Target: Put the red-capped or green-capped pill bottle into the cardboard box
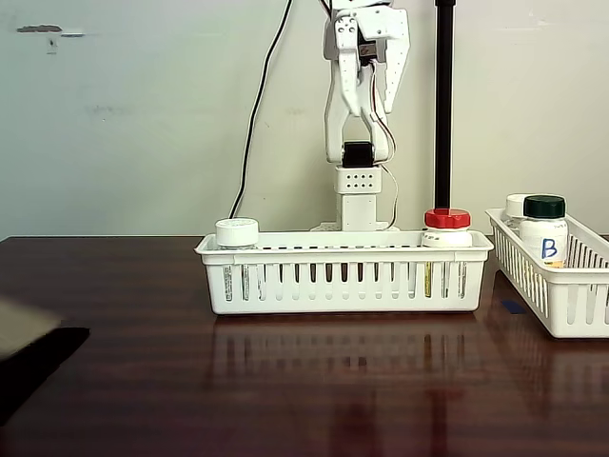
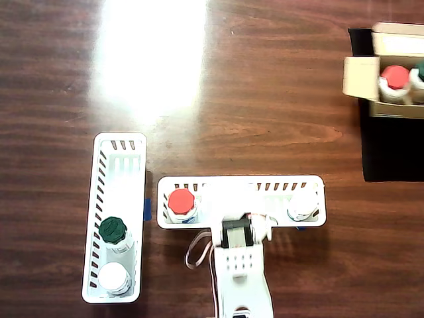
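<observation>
A red-capped pill bottle (image 1: 447, 227) (image 2: 181, 201) stands in one end of the white slotted basket (image 1: 343, 286) (image 2: 265, 183) in front of the arm. A green-capped bottle (image 1: 544, 227) (image 2: 113, 230) marked "B" stands in a second basket (image 1: 571, 295) (image 2: 119, 142). The cardboard box (image 2: 391, 40) lies at the top right of the overhead view with its flaps open. Inside it are another red-capped bottle (image 2: 396, 78) and a green cap (image 2: 419, 71) cut by the frame edge. My gripper (image 1: 369, 76) (image 2: 255, 225) is raised on the folded white arm behind the middle basket, holding nothing. Its jaws are apart.
A white-capped bottle (image 1: 237, 232) (image 2: 303, 205) stands at the other end of the middle basket. Another white-capped one (image 1: 517, 205) (image 2: 113, 277) stands beside the green-capped bottle. The box rests on a black mat (image 2: 391, 152) (image 1: 38, 367). A black pole (image 1: 443, 105) rises behind the basket.
</observation>
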You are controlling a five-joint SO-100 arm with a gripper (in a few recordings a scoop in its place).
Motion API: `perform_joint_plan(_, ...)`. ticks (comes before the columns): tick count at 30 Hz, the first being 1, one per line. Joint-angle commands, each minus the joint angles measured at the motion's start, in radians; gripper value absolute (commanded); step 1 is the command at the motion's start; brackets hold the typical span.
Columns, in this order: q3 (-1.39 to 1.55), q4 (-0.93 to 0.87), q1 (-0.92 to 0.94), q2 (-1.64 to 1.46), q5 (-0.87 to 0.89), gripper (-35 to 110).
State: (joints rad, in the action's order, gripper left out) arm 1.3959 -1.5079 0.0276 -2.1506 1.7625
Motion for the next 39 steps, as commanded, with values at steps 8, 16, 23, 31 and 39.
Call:
perform_joint_plan(8,0.566,0.107,0.032,-0.499,0.097,1)
perform_joint_plan(16,0.931,0.144,-0.060,-0.927,0.034,1)
perform_joint_plan(23,1.100,0.160,-0.080,-1.137,0.025,1)
perform_joint_plan(31,1.223,0.172,-0.084,-1.264,-0.005,1)
perform_joint_plan(39,1.459,0.351,-0.086,-1.287,0.025,2)
